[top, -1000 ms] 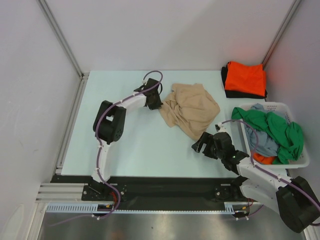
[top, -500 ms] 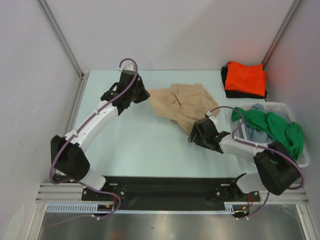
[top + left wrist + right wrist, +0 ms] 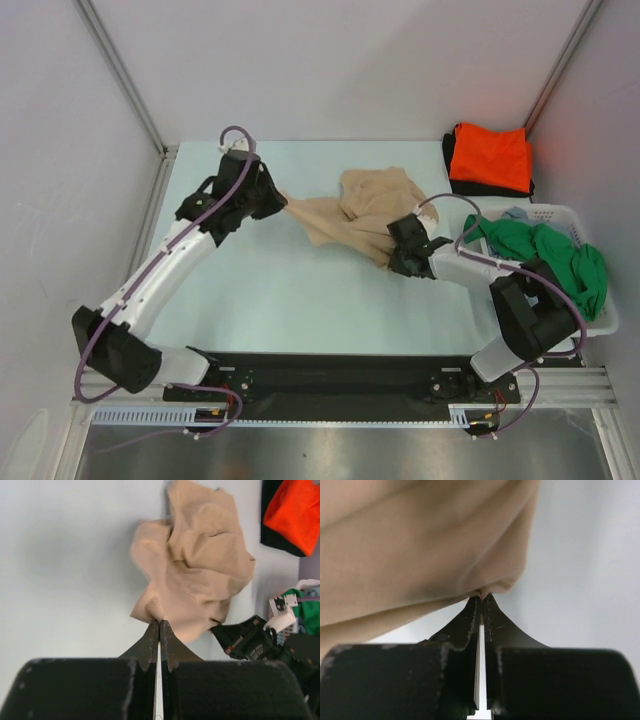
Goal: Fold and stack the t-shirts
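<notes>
**Left gripper** (image 3: 159,625): jaws closed. The tips pinch a small fold at the left edge of the tan t-shirt (image 3: 365,215). In the top view the cloth is drawn out into a narrow point toward this grip. The left arm (image 3: 165,270) reaches from the near left of the table (image 3: 280,300) toward the far middle.

**Right gripper** (image 3: 481,599): jaws closed. A tuck of the same tan cloth is nipped between the tips, at the near right edge of the garment. The rest of the cloth fills the upper left of the wrist view.

**Tan t-shirt:** lies crumpled at the middle of the table, toward the far side, and spans between the two grippers. It is bunched and creased, not flat. The corner held by the left gripper is clear of the surface; it cannot be told whether the one held by the right gripper is.

**Other shirts:**
- The orange t-shirt (image 3: 490,157) lies folded at the far right corner of the table.
- It rests on the black t-shirt (image 3: 449,165), whose edge shows along the left and near sides.
- The green t-shirt (image 3: 545,250) is draped loosely across the white laundry basket (image 3: 562,211), which stands at the right edge just near of that stack.
- A little of the grey-blue t-shirt (image 3: 515,214) shows at the basket's far rim, beside the green one.
</notes>
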Robot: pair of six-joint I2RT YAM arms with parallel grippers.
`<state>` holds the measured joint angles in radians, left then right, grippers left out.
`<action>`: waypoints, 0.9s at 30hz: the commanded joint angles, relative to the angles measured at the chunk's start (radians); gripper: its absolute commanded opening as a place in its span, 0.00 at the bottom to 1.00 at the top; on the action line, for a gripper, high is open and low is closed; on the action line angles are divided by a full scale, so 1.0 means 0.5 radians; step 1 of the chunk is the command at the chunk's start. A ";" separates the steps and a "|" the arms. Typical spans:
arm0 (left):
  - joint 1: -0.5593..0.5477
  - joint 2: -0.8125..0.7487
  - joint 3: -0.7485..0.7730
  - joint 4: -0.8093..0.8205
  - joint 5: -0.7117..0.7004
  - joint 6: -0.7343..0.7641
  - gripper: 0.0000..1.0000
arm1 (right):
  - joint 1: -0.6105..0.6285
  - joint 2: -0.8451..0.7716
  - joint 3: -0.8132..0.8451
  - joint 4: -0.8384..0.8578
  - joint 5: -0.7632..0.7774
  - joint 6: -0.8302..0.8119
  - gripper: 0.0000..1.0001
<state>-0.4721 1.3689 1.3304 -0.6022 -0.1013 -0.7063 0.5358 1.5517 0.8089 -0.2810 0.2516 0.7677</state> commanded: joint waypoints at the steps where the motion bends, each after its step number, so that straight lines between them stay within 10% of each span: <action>1: -0.004 -0.203 0.229 -0.105 -0.058 0.066 0.00 | -0.062 -0.084 0.213 -0.192 0.239 -0.154 0.00; 15: 0.367 -0.440 0.889 -0.581 -0.110 0.342 0.01 | -0.182 -0.143 1.763 -1.046 0.583 -1.341 0.00; 20: 0.435 -0.412 0.693 -0.557 -0.071 0.400 0.02 | -0.261 0.230 1.889 -1.067 0.393 -1.394 0.58; 27: 0.560 -0.311 0.079 -0.361 0.150 0.501 0.00 | -0.265 0.040 1.256 -0.765 -0.073 -1.060 0.67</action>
<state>-0.2249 1.1629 1.4628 -0.8181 -0.0761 -0.5098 0.4023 1.7020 1.5684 -0.7296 0.3511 0.1726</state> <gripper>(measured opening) 0.013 0.662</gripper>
